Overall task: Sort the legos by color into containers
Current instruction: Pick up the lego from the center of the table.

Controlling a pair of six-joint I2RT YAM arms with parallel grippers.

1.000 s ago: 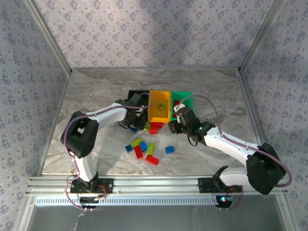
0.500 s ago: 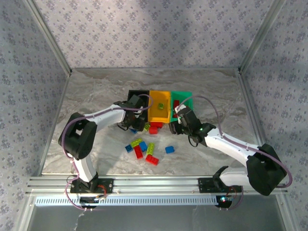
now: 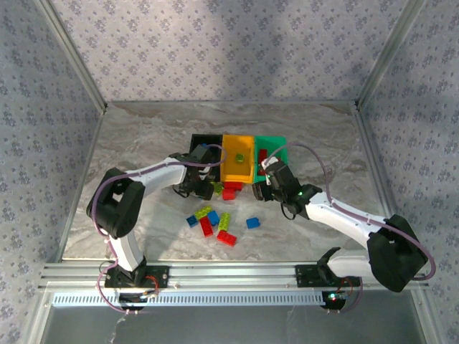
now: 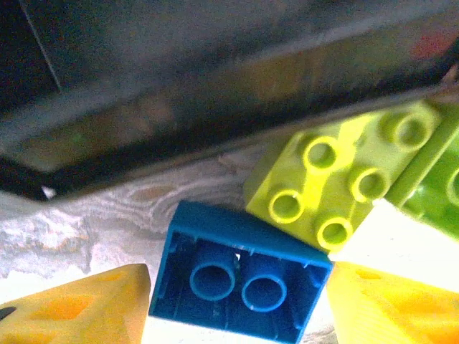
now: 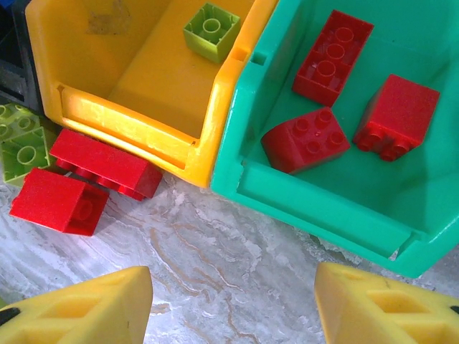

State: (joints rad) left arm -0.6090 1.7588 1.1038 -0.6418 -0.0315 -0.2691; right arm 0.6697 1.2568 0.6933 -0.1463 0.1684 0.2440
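**Left gripper down at a blue brick, sorting still early**

Left gripper [image 3: 199, 184] had stayed low by the black bin [image 3: 203, 140] over the last second. It was down near the table [image 3: 143, 143] just in front of that bin. Right gripper [image 3: 262, 188] had barely shifted.

Progress, as a judgement: early.
- The green bin [image 5: 323, 208] held three red bricks [image 5: 305, 140].
- The orange-yellow bin [image 5: 136, 122] held one lime brick [image 5: 211, 29].
- The black bin's contents were too dark to tell.

Most of the pile was left. A loose red pair [image 5: 104, 166] lay against the front of the orange-yellow bin. A loose cluster [image 3: 213, 221] of red, blue and lime sat nearer the arm bases.

Tools:
- **Left:** the fingers were spread wide, one on either side of an upside-down blue brick [image 4: 240, 276]. That brick lay on the table just beside the black bin's wall, with a lime brick [image 4: 337, 179] right next to it. The fingers were close to the blue brick, but contact could not be told and it was not clamped.
- **Right:** the gripper was wide open with nothing between the fingers. It hovered over bare table just in front of where the orange-yellow and green bins met.
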